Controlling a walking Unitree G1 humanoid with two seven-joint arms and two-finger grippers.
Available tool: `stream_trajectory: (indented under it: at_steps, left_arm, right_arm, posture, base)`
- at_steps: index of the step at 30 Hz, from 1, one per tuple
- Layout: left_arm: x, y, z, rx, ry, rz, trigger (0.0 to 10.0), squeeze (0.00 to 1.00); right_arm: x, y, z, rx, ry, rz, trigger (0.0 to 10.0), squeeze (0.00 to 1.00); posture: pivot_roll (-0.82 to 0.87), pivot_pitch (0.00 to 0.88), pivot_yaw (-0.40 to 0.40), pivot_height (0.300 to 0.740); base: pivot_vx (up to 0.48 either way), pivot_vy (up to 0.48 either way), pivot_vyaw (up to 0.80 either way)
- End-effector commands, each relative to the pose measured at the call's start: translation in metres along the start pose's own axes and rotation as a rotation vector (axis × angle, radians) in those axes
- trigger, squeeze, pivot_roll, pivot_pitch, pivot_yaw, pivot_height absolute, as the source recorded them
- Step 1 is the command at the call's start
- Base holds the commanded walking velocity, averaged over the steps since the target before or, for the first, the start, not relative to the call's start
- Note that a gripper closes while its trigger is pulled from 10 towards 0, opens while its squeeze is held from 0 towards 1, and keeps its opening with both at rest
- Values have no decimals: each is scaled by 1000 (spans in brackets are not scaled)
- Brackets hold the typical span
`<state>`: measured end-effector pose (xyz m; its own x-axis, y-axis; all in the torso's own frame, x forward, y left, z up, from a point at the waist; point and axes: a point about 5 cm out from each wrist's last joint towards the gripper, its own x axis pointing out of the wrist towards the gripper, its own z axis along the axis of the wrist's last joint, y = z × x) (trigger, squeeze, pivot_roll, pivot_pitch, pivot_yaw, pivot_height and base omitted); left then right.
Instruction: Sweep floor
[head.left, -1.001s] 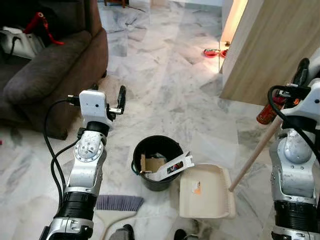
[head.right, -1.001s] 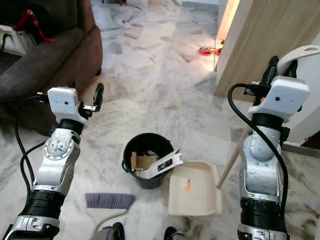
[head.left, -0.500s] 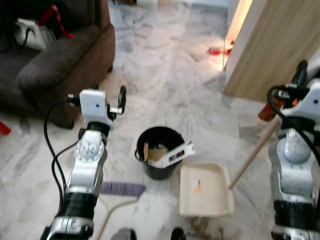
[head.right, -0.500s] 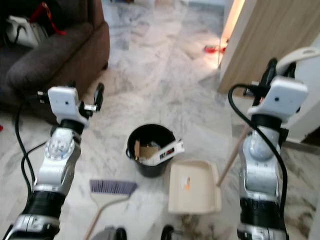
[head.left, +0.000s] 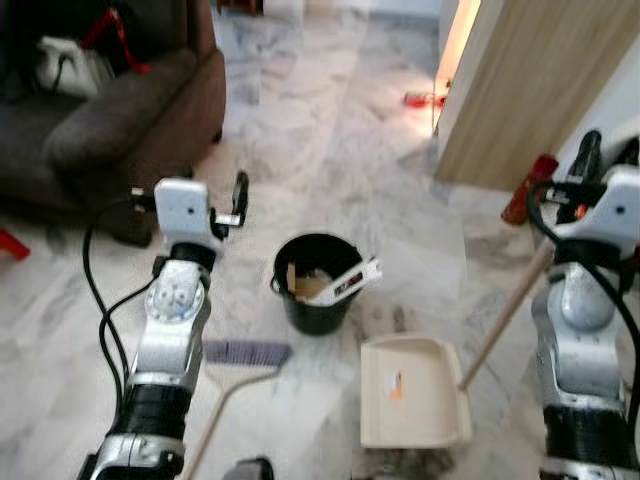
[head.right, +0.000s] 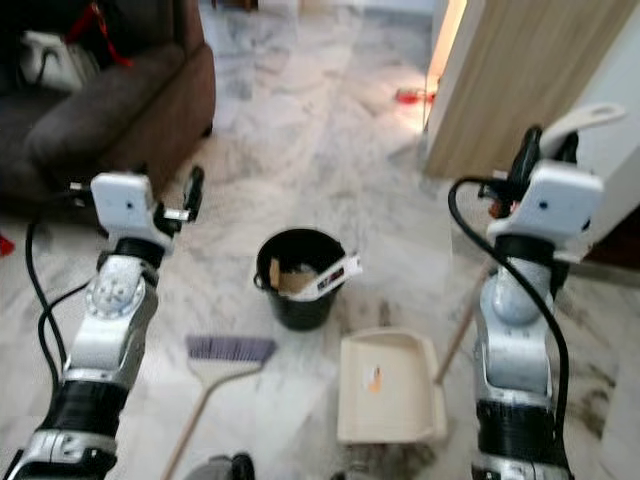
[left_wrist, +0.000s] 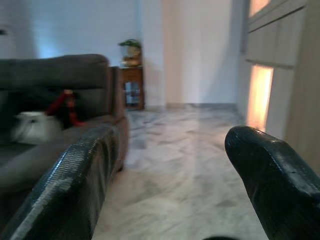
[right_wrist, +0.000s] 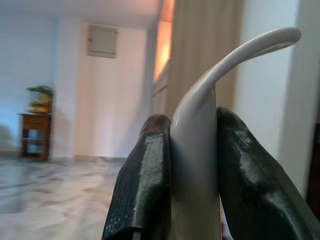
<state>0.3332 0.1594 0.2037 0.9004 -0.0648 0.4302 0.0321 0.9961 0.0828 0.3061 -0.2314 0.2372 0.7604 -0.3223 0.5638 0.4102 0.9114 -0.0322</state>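
I see the right pincer (right_wrist: 192, 165) clenched on the dustpan handle (right_wrist: 200, 150); dustpan (head.left: 412, 395) sits beside the bucket (head.left: 318, 285). Left pincer (left_wrist: 165, 185) is raised, fingers spread, holding nothing; broom (head.left: 245, 355) lies on the floor.

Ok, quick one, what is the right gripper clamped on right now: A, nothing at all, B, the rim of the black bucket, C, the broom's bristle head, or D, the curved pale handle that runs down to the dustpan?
D. In the right wrist view the right gripper has both black fingers pressed against the curved pale handle, whose pole leads down to the dustpan on the floor.
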Motion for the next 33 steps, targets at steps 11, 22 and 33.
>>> stream_trajectory:
  at_steps: [11,22,33]
  left_arm:
    - [-1,-4,3,-2,-18,-4,10000,0]
    - [-1,-4,1,-1,-7,-7,10000,0]
    - [-1,-6,-1,-4,5,-29,10000,0]
  right_arm:
    - [-6,3,2,39,-9,-4,10000,0]
    - [-12,9,-5,65,36,2,10000,0]
    - [-22,10,-25,93,154,-26,10000,0]
  posture:
    - [86,141,-51,740]
    - [85,134,-49,740]
    - [87,108,-33,740]
  base:
    - [0,0,0]
    - [0,0,0]
    - [0,0,-582]
